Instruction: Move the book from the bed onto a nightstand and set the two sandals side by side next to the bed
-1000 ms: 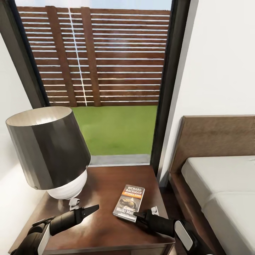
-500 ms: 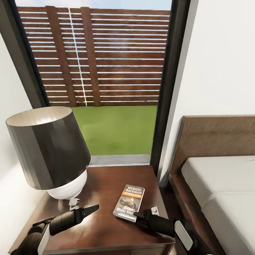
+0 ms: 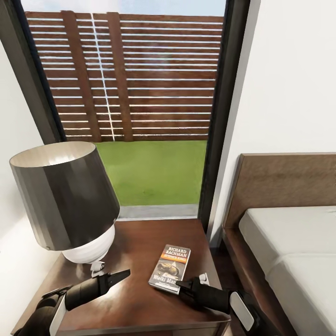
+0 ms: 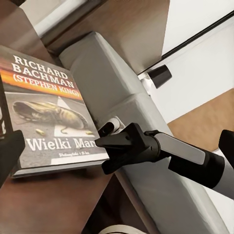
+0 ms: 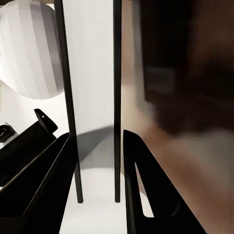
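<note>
The book [image 3: 170, 268] is held just above the nightstand [image 3: 140, 238], near its front right, cover up with the white "RICHARD BACHMAN" lettering. My right gripper [image 3: 181, 284] is shut on the book's near corner. In the right wrist view its fingers [image 5: 141, 180] flank the thin white page edge [image 5: 92, 97]. In the left wrist view the cover [image 4: 48, 112] is close, with the right gripper [image 4: 103, 153] at its corner. My left gripper [image 3: 114, 272] hovers open over the nightstand, left of the book, holding nothing. The bed [image 3: 298, 242] stands to the right. The sandals are out of view.
A table lamp [image 3: 63, 196] with a dark shade and white base fills the nightstand's left half, just behind my left gripper. A tall dark-framed window [image 3: 140, 93] with fence and lawn is behind. A narrow floor gap [image 3: 224, 270] separates nightstand and bed frame.
The whole head picture has shifted down a few pixels, so the camera moved. Book and both grippers keep their places.
</note>
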Available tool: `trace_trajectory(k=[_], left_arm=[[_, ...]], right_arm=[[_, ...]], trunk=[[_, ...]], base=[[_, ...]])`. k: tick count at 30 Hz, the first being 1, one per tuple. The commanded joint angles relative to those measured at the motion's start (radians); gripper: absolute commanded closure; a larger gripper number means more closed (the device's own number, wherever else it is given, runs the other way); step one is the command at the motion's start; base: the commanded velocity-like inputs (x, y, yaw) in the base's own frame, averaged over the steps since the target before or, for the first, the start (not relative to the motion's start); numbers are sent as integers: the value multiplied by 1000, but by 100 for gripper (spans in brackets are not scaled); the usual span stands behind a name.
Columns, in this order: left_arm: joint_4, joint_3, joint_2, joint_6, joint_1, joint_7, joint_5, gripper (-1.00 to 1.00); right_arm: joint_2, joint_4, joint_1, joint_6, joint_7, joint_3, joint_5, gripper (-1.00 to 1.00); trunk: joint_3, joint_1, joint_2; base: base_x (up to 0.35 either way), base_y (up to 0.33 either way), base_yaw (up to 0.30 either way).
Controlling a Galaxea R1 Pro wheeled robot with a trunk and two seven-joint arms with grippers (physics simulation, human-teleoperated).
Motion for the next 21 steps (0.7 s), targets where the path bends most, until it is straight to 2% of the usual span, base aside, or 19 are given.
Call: trace_trajectory(k=[1,5,12,15,21], left_arm=[[0,0,0,11,0,-3,1,-100],[0,-1,0,11,0,-3,1,-100],[0,0,0,11,0,-3,1,-100],[0,-1,0,11,0,-3,1,-100],[0,-1,0,11,0,-3,1,-100]], right_arm=[[0,13,0,1,-14,1,23,100],[0,13,0,0,-14,1,23,100],[0,13,0,0,-14,1,23,100],[0,13,0,0,-14,1,24,100],[0,13,0,0,-14,1,23,100]], trunk=[[-1,0,0],[14,-2,1],[14,-2,1],[26,-3,1],[26,-3,1]], base=[[0,0,0],[0,0,0],[0,0,0],[0,0,0],[0,0,0]])
